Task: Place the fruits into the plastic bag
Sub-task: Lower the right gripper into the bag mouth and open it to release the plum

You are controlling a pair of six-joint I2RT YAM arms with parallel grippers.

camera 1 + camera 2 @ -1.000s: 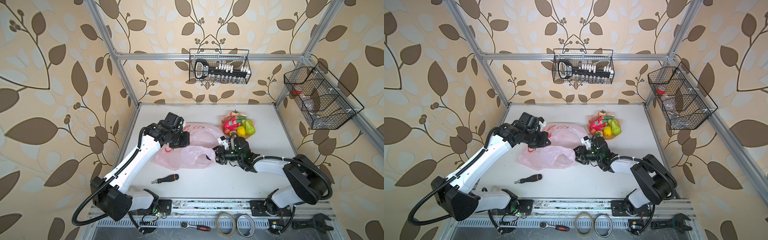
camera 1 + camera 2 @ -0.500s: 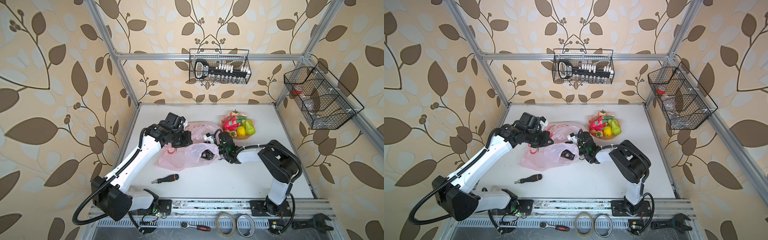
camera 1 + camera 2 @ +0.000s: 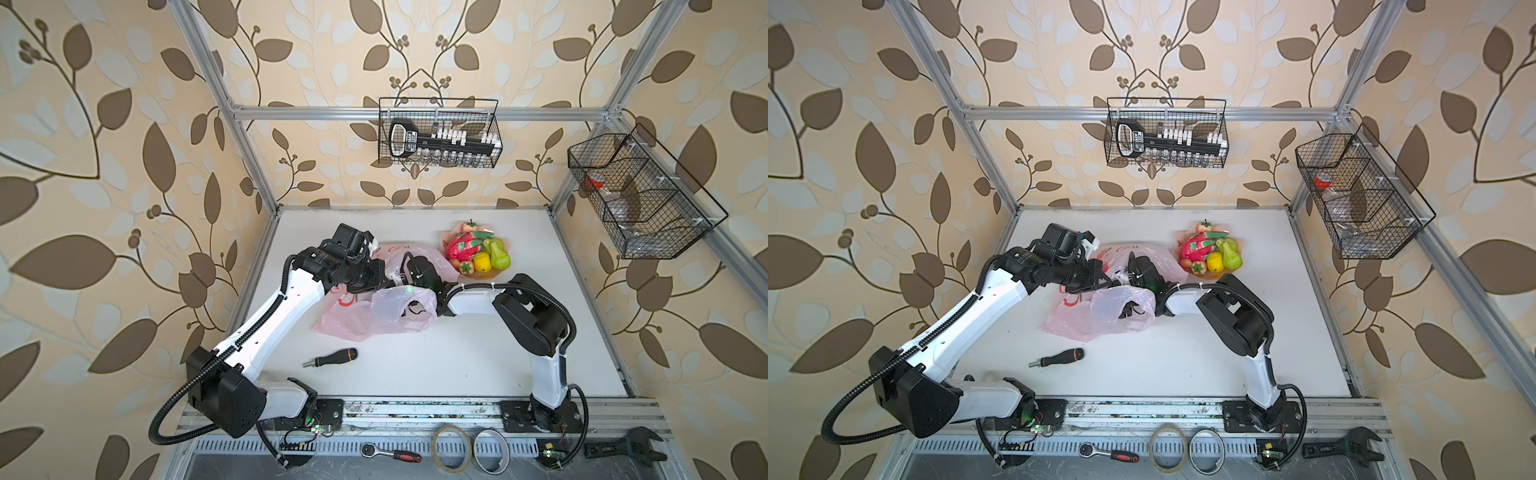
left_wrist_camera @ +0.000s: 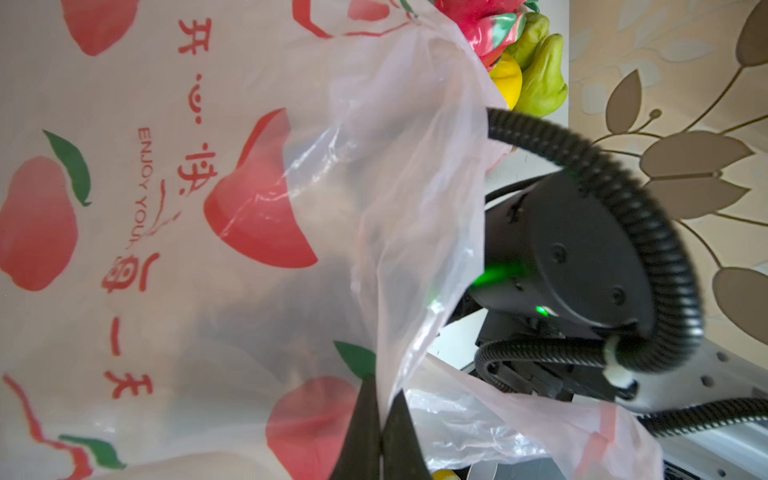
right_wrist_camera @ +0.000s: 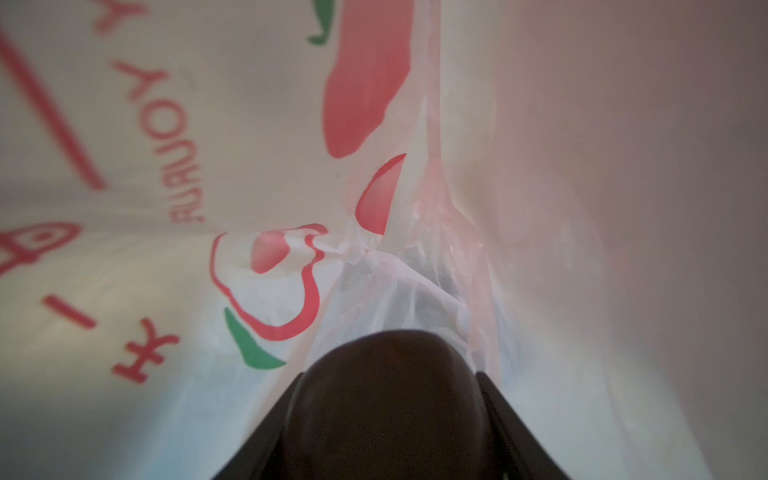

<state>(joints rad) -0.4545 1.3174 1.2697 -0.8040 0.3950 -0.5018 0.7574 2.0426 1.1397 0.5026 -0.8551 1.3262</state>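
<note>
Our left gripper (image 4: 384, 399) pinches the thin pale-pink plastic bag (image 4: 166, 249), our right gripper (image 5: 390, 419) clamps a dark purple plum (image 5: 386, 365) inside; we risk slipping film collapsing the mouth.

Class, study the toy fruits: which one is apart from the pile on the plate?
The dark plum: the right tool grips it inside the plastic bag, whereas the dragon fruit, pear, lemon and the rest lie heaped on the plate.

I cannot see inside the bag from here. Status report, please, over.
Left gripper shut on plastic bag rim. Right gripper inside bag, gripping plum. Other fruits piled outside. Screwdriver lies clear of bag.
</note>
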